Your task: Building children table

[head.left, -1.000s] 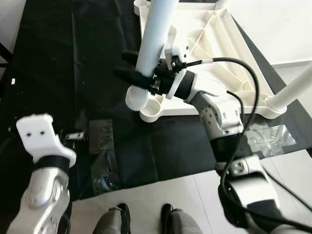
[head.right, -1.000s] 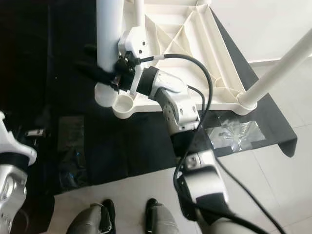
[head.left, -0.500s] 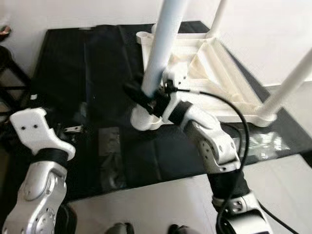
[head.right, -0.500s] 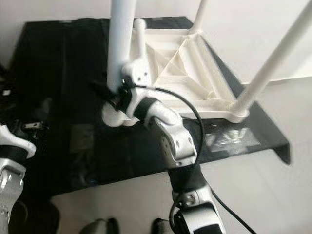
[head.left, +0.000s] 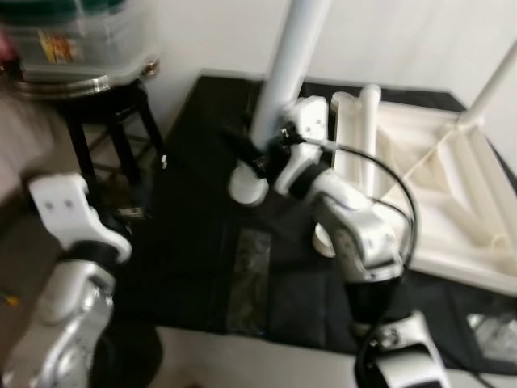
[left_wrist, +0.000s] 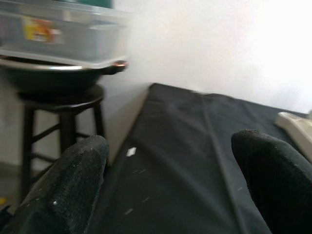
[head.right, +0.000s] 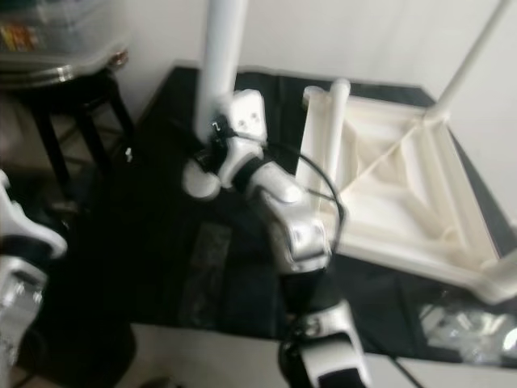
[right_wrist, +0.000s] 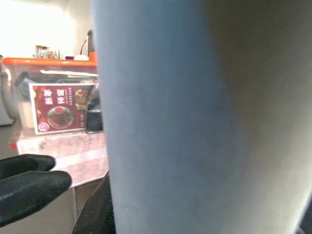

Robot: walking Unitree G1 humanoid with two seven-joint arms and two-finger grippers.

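Right gripper (head.left: 252,153) grasps a white table leg (head.left: 284,77), not yet socketed; upturned tabletop (head.left: 452,218) carries others. Left gripper (left_wrist: 170,180) hangs released.

Both eye views soft with motion blur, right eye worse. Daylight bright on far wall (head.left: 202,40) and white table frame (head.right: 396,194), highlights nearly blown out. Black mat (head.left: 194,210) swallows detail; dim under stool (head.left: 113,121) at left. Left wrist view: fingertips (left_wrist: 73,170) fairly sharp, wall glaring at right. Right wrist view: white leg (right_wrist: 195,117) blurred, shaded grey-blue; bright glare at far left.
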